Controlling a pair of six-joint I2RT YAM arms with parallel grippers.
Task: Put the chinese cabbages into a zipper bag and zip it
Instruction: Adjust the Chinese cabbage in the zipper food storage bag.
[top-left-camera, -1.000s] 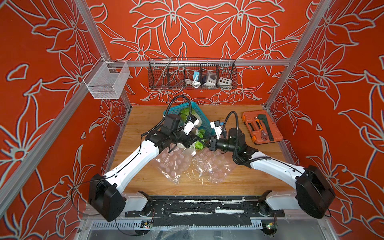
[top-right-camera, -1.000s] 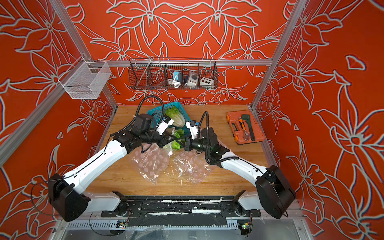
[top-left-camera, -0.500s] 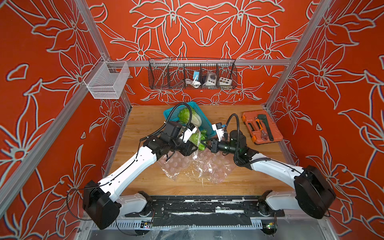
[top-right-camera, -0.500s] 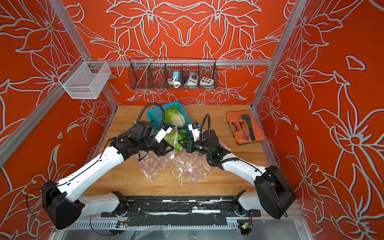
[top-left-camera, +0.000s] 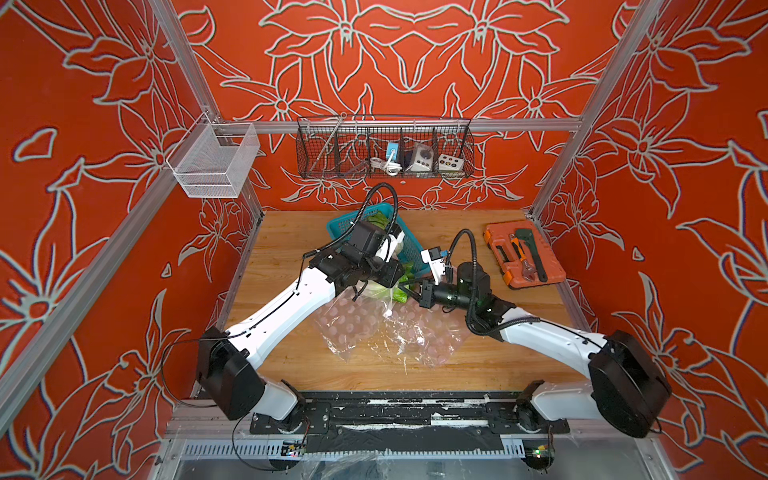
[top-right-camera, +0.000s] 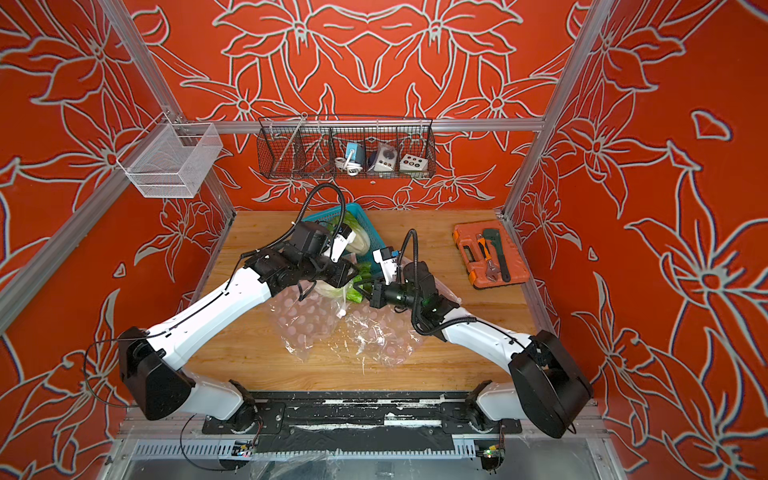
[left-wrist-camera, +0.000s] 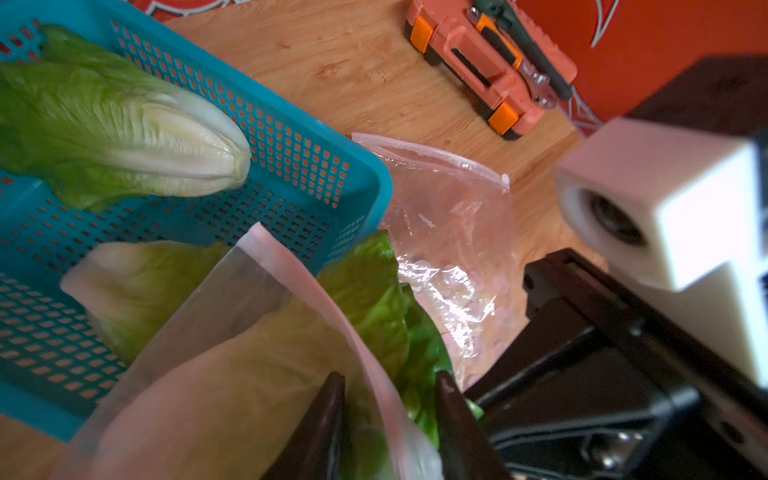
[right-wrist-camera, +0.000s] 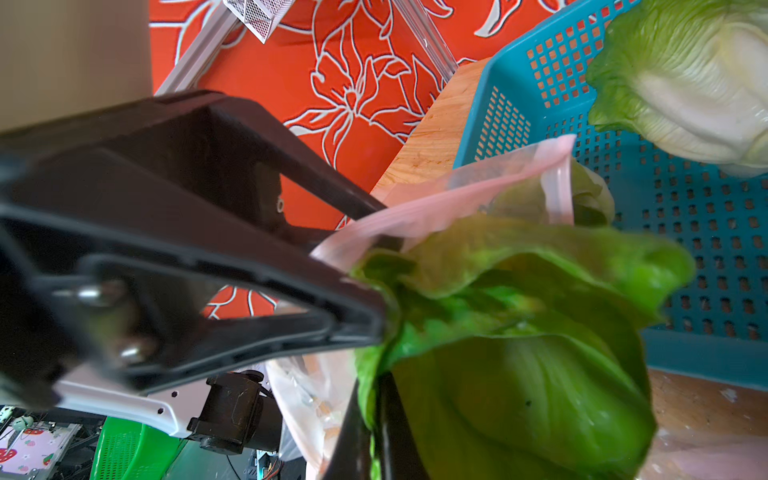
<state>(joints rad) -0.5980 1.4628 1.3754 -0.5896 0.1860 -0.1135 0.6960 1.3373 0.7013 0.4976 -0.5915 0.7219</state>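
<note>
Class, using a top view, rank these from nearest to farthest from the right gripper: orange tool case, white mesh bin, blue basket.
1. blue basket, just behind the right gripper.
2. orange tool case, on its right.
3. white mesh bin, high on the left wall.

No readable text or label appears anywhere.

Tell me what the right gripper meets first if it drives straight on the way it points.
The right gripper is shut on a green-leafed chinese cabbage, so that comes first; beyond it probably the mouth of the pink-rimmed clear zipper bag, then the perforated teal plastic basket, though depth is unclear.
</note>
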